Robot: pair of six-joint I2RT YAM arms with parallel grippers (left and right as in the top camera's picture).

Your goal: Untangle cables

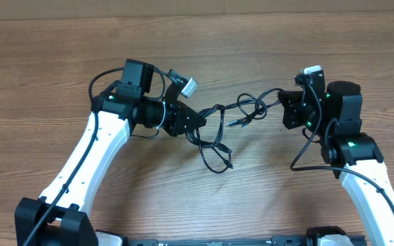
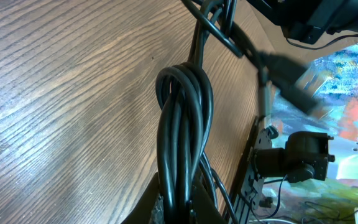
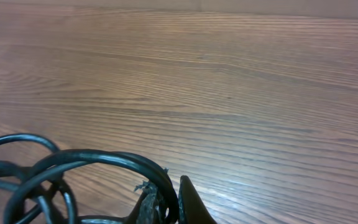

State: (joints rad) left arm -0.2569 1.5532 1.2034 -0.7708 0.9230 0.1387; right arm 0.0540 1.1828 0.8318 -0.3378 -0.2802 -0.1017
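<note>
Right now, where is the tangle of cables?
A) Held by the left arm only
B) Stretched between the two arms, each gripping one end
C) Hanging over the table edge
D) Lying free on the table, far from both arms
B: the cables run from the left fingers to the right fingers, and both pairs are shut on them.

1 wooden table point(image 1: 204, 205) fills the views. It is brown, with a fine wavy grain running along its length and a soft sheen where light falls. A paler strip point(image 1: 183, 8) runs along the far edge in the overhead view. Past the table's edge, the left wrist view shows a blurred backdrop point(image 2: 353, 81) of blue, orange and pink.
</note>
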